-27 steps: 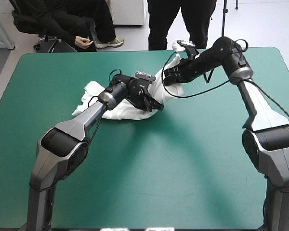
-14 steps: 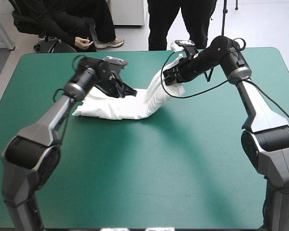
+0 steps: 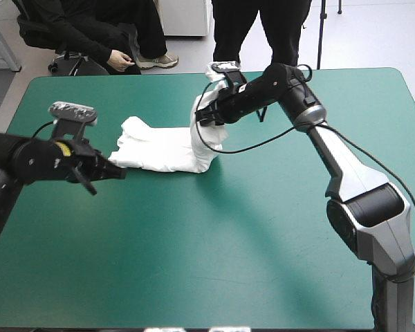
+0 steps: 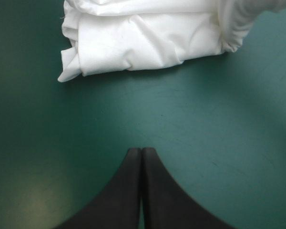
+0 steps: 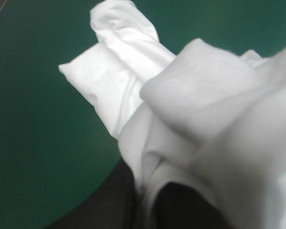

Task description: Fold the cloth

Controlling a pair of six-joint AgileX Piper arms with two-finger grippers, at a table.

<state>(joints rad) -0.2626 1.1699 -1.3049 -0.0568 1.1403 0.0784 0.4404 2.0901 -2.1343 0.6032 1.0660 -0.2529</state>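
Folding under way on the white, short-sleeved fabric T-shirt [image 3: 155,149]: laid out as a long, rumpled bundle on the teal-green table cover [image 3: 263,235], left of the middle and toward the far edge, flat along most of its length. Lifted only at its right end, into a hanging fold pinched by the black, fin-fingered right gripper [image 3: 206,119], all but closed with the fabric between the fins. Draped across the right half of the right wrist view, with a dark patch showing under the white folds [image 5: 205,109]. Held up and above the bundle's end, most likely so as to carry that end leftward across the flat part and halve the length. Nothing held in the black, fin-fingered left gripper [image 3: 117,173]: pressed together into one pointed arch [image 4: 141,151], high over bare cover, near the bundle's near-left corner [image 4: 69,71] but not touching it. Moving leftward, probably, to stay out of the incoming fold's way, or else ready to pin that corner down. Worth guarding against: slack layers slipping from the raised end and landing askew.
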